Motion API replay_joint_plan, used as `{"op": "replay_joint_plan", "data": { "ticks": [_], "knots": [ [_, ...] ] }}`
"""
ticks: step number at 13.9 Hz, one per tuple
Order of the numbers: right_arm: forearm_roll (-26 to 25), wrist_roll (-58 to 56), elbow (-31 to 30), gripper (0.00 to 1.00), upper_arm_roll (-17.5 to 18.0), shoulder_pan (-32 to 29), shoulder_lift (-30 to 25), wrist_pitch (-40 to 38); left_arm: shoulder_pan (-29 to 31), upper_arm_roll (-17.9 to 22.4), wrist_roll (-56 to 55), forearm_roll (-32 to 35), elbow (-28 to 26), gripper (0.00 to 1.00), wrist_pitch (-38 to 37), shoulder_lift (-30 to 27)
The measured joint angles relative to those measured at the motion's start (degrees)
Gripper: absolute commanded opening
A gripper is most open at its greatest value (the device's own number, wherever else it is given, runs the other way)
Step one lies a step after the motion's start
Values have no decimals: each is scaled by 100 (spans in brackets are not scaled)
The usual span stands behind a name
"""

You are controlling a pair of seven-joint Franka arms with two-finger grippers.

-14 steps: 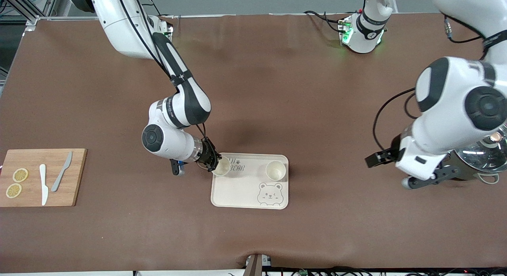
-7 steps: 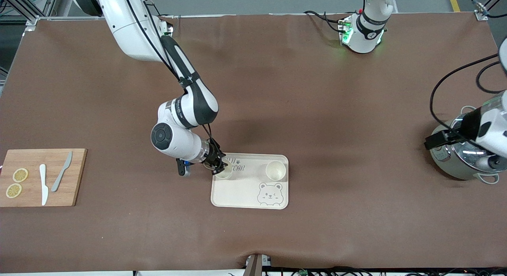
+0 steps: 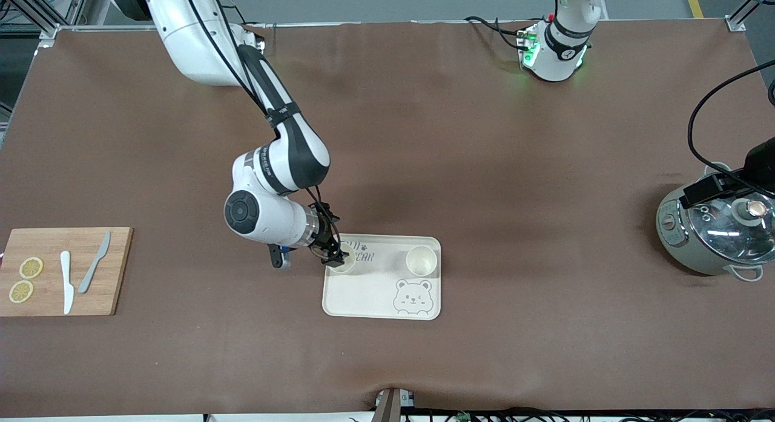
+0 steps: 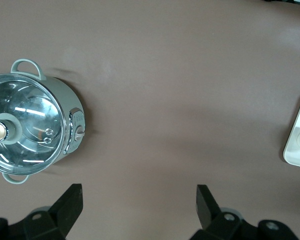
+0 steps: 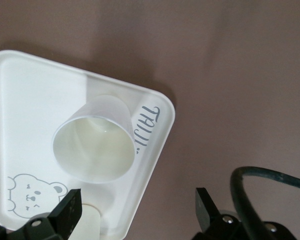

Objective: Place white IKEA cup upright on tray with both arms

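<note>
The tray [image 3: 382, 289] lies flat on the brown worktop [image 3: 460, 168], near the middle and toward the front camera's edge; its bear drawing [image 3: 412, 296] sits in the corner nearest that camera, and the grey lettering [image 3: 365, 257] runs along the edge toward the arms' bases. Two white cups stand upright on the tray, mouths up: one cup [image 3: 343, 263] in the corner toward the right arm's end of the worktop, the other cup [image 3: 421, 260] in the corner toward the left arm's end, the lettering between them.

The right gripper [image 3: 332, 257] is down at the first cup; in the right wrist view its fingers [image 5: 70, 206] stand spread wide, holding nothing; the cup [image 5: 96, 146] stands between and just ahead of them, and whether either finger touches its wall cannot be told; the second cup [image 5: 86, 221] shows only as a white rim at the picture's edge.

The left gripper [image 4: 140, 200] hangs over bare worktop, with its fingers [image 4: 71, 198] wide apart and empty; a lidded metal pot [image 3: 711, 238] stands below the left arm at the left arm's end of the worktop, and the arm waits there.

At the right arm's end lies a wooden board [image 3: 63, 270] with two lemon slices [image 3: 25, 279], a white knife [image 3: 66, 282] and a grey knife [image 3: 94, 262] on it.
</note>
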Motion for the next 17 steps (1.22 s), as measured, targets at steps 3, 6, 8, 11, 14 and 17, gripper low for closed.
{"op": "replay_joint_plan", "data": {
  "ticks": [3,6,8,11,14,17],
  "knots": [
    [-191,218,53,100,-151,-95,-491,-396,34,1,9,4,-9,100,0,-2],
    [-1075,110,61,100,-185,-113,-948,-736,43,1,88,8,-8,100,0,-30],
    [-1380,0,60,100,-195,-125,-1104,-953,43,0,138,8,-7,100,0,-54],
    [-1517,-501,60,100,-217,-313,-1296,-1521,42,-5,199,8,8,100,1,-133],
    [-1530,-1876,45,100,-245,-947,-1639,-2436,38,-42,246,284,9,100,-1,-295],
    [-1838,-3762,-239,100,-236,-1622,-2183,-2920,31,-73,463,376,6,100,-102,-420]
  ]
}}
